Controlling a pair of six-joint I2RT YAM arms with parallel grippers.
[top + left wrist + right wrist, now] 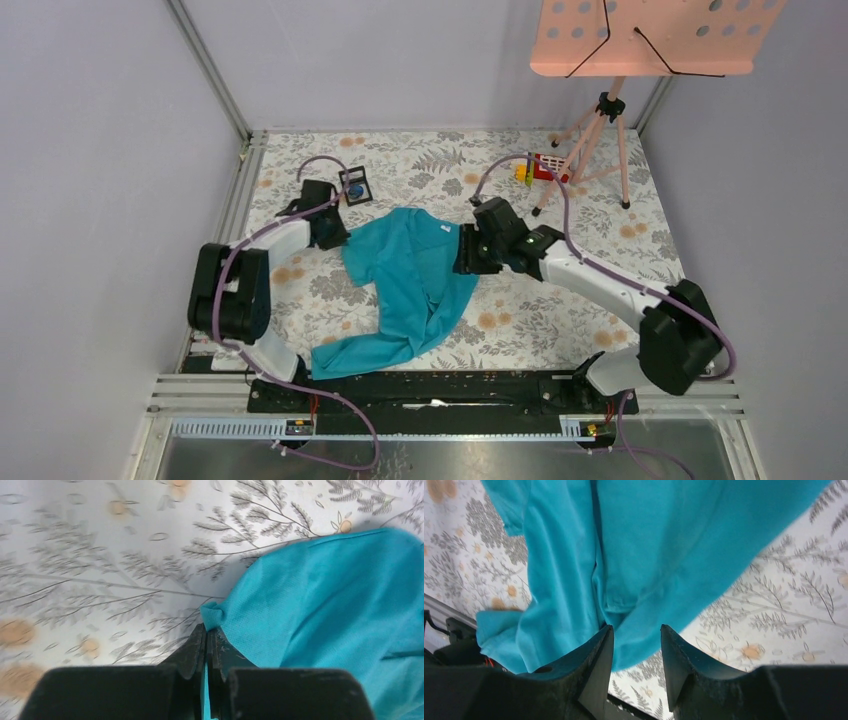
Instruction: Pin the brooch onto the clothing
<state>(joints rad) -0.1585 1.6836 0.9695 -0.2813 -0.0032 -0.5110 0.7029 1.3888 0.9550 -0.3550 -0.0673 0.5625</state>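
Observation:
The teal T-shirt [415, 285] lies crumpled in the middle of the floral table, its white neck label up near the right gripper. My left gripper [335, 235] is shut on the shirt's left edge; the left wrist view shows a pinch of teal cloth [212, 617] at the closed fingertips [206, 630]. My right gripper [462, 252] is at the shirt's right edge, open and empty, its jaws apart above the cloth [634, 555] in the right wrist view. The dark-blue brooch [355, 188] sits in a small black square frame [356, 185] behind the left gripper.
A pink perforated stand on a tripod [605, 120] rises at the back right. Small red and yellow objects [540, 167] lie by its legs. Metal rails [440, 395] run along the near edge and a rail borders the left side [235, 190].

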